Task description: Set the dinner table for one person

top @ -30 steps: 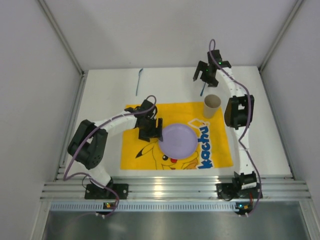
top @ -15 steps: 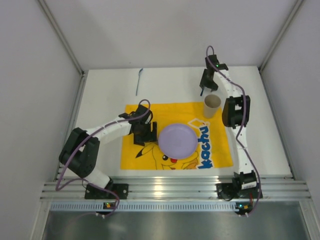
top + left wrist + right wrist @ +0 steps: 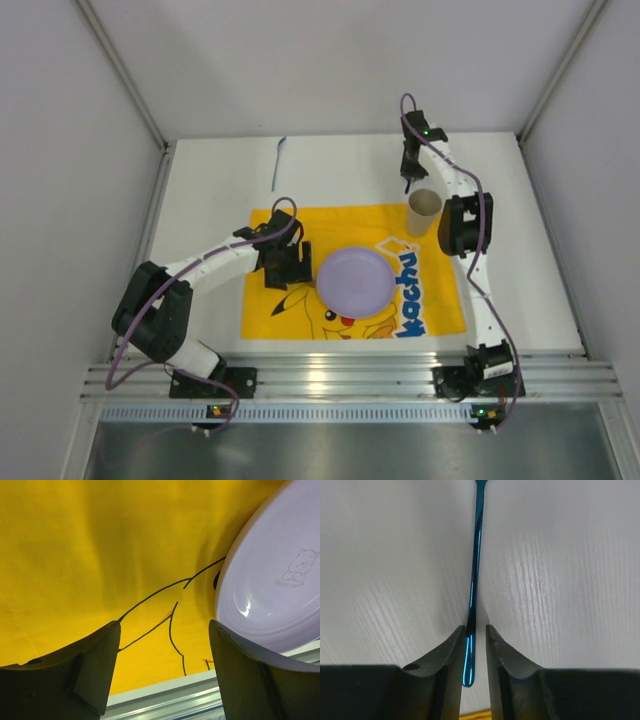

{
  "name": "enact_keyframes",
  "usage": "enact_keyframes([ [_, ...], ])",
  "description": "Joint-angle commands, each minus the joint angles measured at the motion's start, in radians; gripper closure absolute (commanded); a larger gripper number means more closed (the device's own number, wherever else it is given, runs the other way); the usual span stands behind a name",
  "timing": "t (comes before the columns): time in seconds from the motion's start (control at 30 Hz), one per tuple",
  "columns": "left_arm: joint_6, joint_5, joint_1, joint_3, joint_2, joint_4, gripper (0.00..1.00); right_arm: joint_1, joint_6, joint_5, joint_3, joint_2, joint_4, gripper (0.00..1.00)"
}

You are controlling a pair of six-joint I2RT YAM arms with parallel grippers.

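The white counter fills the floor of a white-walled booth and runs out from the arm bases at 6 o'clock to the back wall at 12. A yellow cartoon-print mat lies flat on it, from the middle toward 6 o'clock. A lilac plate sits on the mat, a little toward 3 o'clock of the mat's centre. A paper cup stands upright at the mat's 1 o'clock edge, mouth up.

The left hand hangs low over the mat at the plate's 9 o'clock side. It is open: in the wrist view its fingers stand wide apart with only yellow cloth between them. The plate's rim lies just beside the finger on that side, and a small bear outline is printed on the plate.

The right hand is down at the counter at about 1 o'clock, just beyond the cup. In its wrist view the fingers stand close on either side of the thin handle of a blue utensil lying on the bare counter. A sliver of white shows between the handle and one finger, so I cannot tell whether they pinch it.

A second blue utensil lies alone on the counter at 11 o'clock, well apart from both hands.
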Motion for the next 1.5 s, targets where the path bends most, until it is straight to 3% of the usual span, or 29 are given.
enact_keyframes([
  [0.0,-0.01,-0.011,-0.001,-0.004,-0.021,-0.009,0.23,-0.039,0.028,-0.048,0.012,0.053,-0.062,0.78],
  [0.07,-0.004,-0.006,-0.002,0.005,-0.015,-0.019,0.23,-0.058,0.058,-0.089,0.001,0.051,-0.053,0.82],
  [0.2,0.011,-0.006,-0.002,0.042,0.005,-0.043,0.23,-0.084,0.066,-0.107,-0.029,0.038,-0.049,1.0],
  [0.53,0.013,-0.009,-0.002,0.064,0.012,-0.08,0.23,-0.096,0.034,-0.105,-0.077,0.01,-0.037,1.0],
  [0.87,0.065,-0.014,-0.002,0.165,0.06,-0.137,0.23,-0.194,0.019,-0.05,-0.088,-0.171,0.021,1.0],
  [1.0,0.092,-0.005,-0.002,0.209,0.109,-0.144,0.23,-0.263,-0.004,-0.045,-0.193,-0.238,0.036,1.0],
  [1.3,0.152,0.035,-0.004,0.323,0.212,-0.152,0.24,-0.308,-0.024,-0.061,-0.597,-0.447,0.106,1.0],
  [1.47,0.171,0.052,-0.002,0.366,0.249,-0.143,0.24,-0.311,-0.03,-0.1,-0.963,-0.661,0.187,1.0],
])
